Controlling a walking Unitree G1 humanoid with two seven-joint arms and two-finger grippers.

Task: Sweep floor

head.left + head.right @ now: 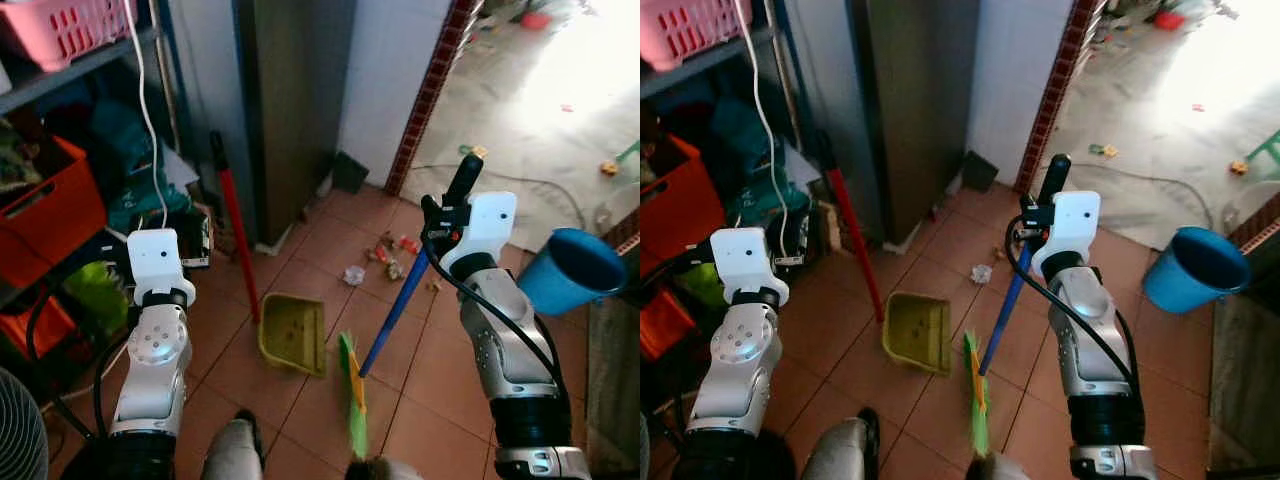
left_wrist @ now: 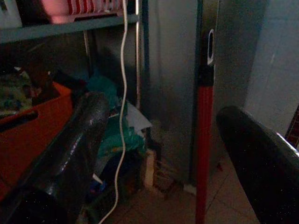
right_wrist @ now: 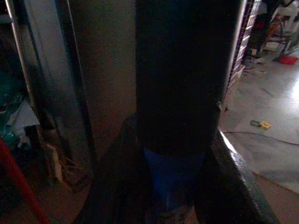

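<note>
Right gripper point(image 3: 173, 186) clamped on the blue handle of the broom point(image 1: 395, 310); green bristle head on the tiled floor point(image 1: 300, 270) just beside the yellow-green dustpan point(image 1: 293, 333); litter point(image 1: 385, 255) beyond; left gripper point(image 2: 159, 154) open, near the dustpan's red handle point(image 2: 204, 140).

1. A home's utility corner: terracotta floor tiles point(image 1: 300, 290) meet white walls.
2. A metal shelf rack point(image 1: 90, 60) holds a pink basket point(image 1: 60, 25) and orange crates point(image 1: 50, 205).
3. A broom point(image 1: 395, 310), yellow dustpan point(image 1: 293, 333) and blue bucket point(image 1: 570, 270) stand about.
4. A brick-edged doorway point(image 1: 430, 90) opens onto a sunlit concrete yard point(image 1: 530, 100).
</note>
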